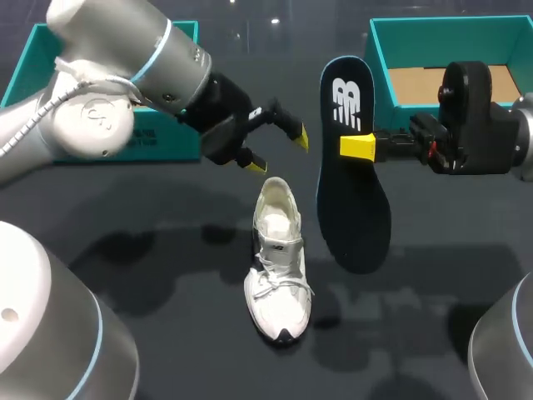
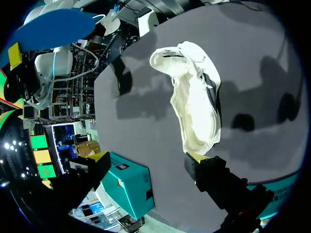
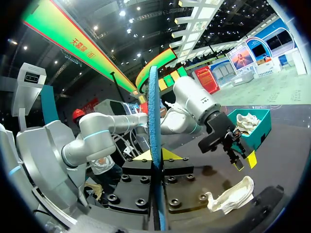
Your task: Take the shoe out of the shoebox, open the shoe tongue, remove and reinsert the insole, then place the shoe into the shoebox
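Right up against your right wrist camera, the insole (image 3: 154, 121) stands edge-on, and your right gripper (image 3: 156, 156) is clamped on it, one yellow-tipped finger pressing on each face. From the head view you see that same insole (image 1: 354, 200) held in the air off the dark table (image 1: 166, 333), its dark upper face turned toward the camera. The end with the white logo points to the far side, and the wider front end hangs down nearer you. Your right gripper (image 1: 358, 146) comes in from the right and grips the insole just below the logo; only one yellow tip shows there, the other being behind the insole. In your left wrist view the insole (image 2: 53, 29) shows its blue underside. The shoe (image 1: 279, 258) is white and sits upright on its sole near the table's middle, just beside the hanging insole, toe toward the near edge, heel away, laces loose and mouth open. Your left gripper (image 1: 279, 152) hangs above and just behind the heel with its fingers spread apart, holding nothing and clear of the shoe (image 2: 194, 107). Your right wrist view shows the same: the left gripper (image 3: 244, 161) spread wide over the shoe (image 3: 231, 196). At the back right stands the right shoebox tray (image 1: 450, 29), teal with a bare brown floor. At the back left, partly behind your left arm, stands the left shoebox tray (image 1: 25, 67), also teal, with the other white shoe (image 3: 246, 121) inside it.
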`<state>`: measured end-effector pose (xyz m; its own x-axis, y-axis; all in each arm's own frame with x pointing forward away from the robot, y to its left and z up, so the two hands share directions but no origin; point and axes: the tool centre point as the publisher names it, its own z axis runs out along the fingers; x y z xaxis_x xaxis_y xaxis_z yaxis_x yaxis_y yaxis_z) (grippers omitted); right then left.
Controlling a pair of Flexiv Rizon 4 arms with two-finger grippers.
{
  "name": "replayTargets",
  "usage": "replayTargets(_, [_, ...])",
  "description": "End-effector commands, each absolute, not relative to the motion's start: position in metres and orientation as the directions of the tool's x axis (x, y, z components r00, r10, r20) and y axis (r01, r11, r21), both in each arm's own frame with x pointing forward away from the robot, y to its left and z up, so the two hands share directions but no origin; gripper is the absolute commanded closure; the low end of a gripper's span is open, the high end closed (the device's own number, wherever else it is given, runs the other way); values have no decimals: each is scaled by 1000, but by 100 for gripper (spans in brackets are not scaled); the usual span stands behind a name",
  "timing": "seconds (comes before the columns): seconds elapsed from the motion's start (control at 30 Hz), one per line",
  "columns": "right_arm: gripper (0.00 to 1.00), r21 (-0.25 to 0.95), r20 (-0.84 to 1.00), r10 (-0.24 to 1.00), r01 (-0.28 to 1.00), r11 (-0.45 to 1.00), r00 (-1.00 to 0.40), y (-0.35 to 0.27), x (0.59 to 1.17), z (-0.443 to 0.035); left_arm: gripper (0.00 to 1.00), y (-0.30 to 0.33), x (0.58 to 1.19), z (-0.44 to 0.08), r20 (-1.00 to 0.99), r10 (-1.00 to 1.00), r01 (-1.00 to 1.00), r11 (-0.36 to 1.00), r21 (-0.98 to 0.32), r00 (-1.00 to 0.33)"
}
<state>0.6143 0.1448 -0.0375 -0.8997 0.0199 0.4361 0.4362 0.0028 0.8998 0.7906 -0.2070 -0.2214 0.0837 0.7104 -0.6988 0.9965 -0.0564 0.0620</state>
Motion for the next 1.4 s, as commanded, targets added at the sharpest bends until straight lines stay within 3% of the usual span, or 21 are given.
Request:
replayTargets(0.03, [100, 899, 437, 23, 437, 3, -899, 146, 613, -38, 0, -189, 786, -198, -846, 531, 998, 6, 69, 56])
replayTargets(0.43, [100, 899, 437, 23, 437, 3, -899, 146, 613, -38, 0, -191, 790, -186, -857, 514, 996, 51, 67, 32])
replayTargets(0.77, [100, 899, 437, 23, 437, 3, -899, 146, 613, -38, 0, -185, 798, -152, -966, 260, 997, 71, 31, 11])
replayTargets(1.2, [100, 824, 566, -68, 565, 35, -821, 136, 678, -43, 0, -184, 803, -118, -995, 94, 995, 82, 48, 40])
replayTargets(1.4, [100, 824, 566, -68, 565, 35, -821, 136, 678, -43, 0, -185, 804, -117, -995, 93, 997, 58, 48, 42])
